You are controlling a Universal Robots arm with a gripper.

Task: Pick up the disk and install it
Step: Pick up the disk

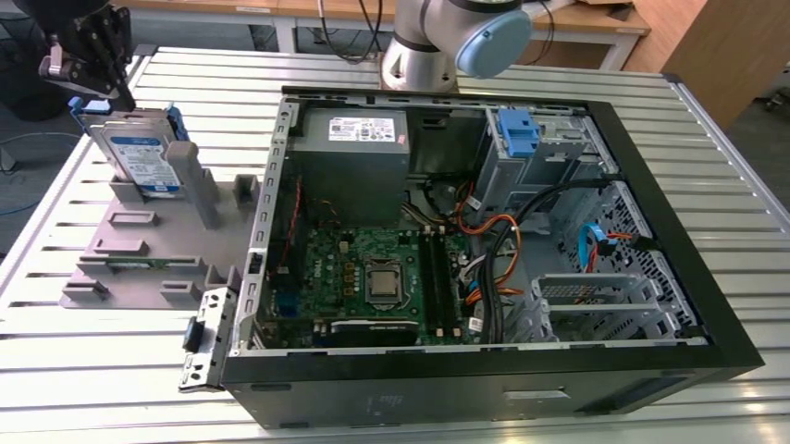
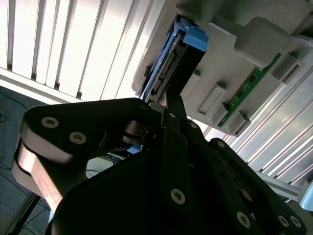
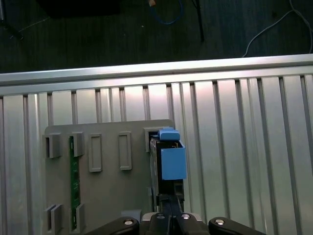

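Note:
The disk [image 1: 142, 153], a silver drive with a white-and-blue label in a blue carrier, stands on edge in a slot of the grey holder [image 1: 136, 240] on the exterior view's left. My gripper [image 1: 121, 97] hangs just above the disk's upper far corner. In both wrist views the black fingers are pressed together with no gap: the gripper [image 2: 173, 100] points at the connector end of the disk [image 2: 183, 58], and the gripper [image 3: 171, 203] sits over the near end of the disk [image 3: 171, 161]. Nothing is held between the fingers.
The open computer case [image 1: 728, 361] lies on the slatted metal table, with the motherboard, cables, a grey power supply [image 1: 351, 139] and a blue bracket [image 1: 519, 134] at the drive cage. A green memory stick [image 3: 74, 181] stands in the holder [image 3: 107, 196].

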